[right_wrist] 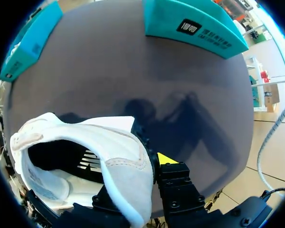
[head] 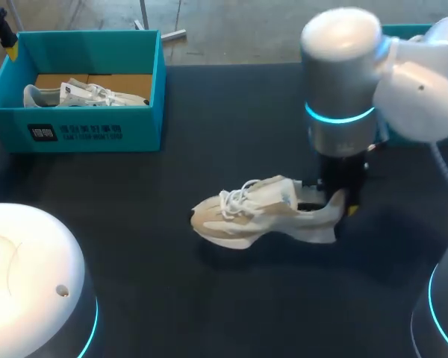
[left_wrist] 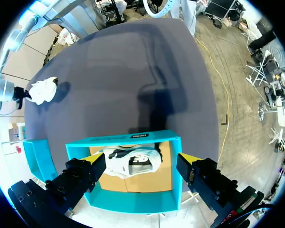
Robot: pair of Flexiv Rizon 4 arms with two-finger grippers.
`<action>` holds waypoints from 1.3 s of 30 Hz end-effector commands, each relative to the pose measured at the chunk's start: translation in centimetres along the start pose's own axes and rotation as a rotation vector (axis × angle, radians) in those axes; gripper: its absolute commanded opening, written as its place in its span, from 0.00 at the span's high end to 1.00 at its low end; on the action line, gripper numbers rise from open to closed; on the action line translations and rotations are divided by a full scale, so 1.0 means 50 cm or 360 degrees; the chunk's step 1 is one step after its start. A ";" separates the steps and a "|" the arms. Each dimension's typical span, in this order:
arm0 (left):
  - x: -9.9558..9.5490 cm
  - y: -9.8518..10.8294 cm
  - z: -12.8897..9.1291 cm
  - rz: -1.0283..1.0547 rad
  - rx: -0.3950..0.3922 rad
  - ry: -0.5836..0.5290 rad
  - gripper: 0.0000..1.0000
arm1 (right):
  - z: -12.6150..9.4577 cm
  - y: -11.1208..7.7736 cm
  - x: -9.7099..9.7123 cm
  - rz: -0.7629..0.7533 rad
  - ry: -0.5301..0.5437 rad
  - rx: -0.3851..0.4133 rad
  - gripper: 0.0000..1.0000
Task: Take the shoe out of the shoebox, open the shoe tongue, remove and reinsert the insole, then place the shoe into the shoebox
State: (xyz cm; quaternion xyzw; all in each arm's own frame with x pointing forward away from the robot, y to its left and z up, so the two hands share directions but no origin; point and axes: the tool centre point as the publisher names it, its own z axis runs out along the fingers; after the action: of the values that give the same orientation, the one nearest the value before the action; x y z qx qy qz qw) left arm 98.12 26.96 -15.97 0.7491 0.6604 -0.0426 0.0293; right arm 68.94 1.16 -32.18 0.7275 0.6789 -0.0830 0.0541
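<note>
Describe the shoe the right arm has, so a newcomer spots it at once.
Start from the dark table and look at its middle. The beige-and-white shoe sits there, its heel pinched by the right gripper. Unlike the other shoe, it is outside the teal shoebox.

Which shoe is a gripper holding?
The shoe mid-table, its heel in the right gripper; the other shoe lies in the teal shoebox.
</note>
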 end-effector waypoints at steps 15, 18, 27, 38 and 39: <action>0.000 -0.001 0.000 0.0000 -0.0001 0.0004 0.00 | 0.053 -0.031 0.116 0.0046 0.0029 0.0043 1.00; 0.000 -0.001 0.000 0.0000 -0.0001 0.0004 0.00 | 0.059 -0.037 0.120 0.0062 0.0017 0.0055 1.00; 0.000 -0.001 0.000 0.0000 -0.0001 0.0004 0.00 | 0.076 -0.057 0.137 0.0112 0.0049 0.0067 1.00; 0.000 -0.001 0.000 0.0000 -0.0001 0.0004 0.00 | 0.099 -0.048 0.150 0.0098 0.0057 0.0100 1.00; 0.000 -0.001 0.000 0.0000 -0.0001 0.0004 0.00 | 0.101 -0.046 0.151 0.0096 0.0055 0.0102 1.00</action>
State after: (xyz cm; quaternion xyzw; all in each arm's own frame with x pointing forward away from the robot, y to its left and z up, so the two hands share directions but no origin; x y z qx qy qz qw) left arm 98.11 26.96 -15.97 0.7491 0.6604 -0.0426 0.0293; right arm 66.46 7.19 -38.05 0.7511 0.6542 -0.0859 0.0218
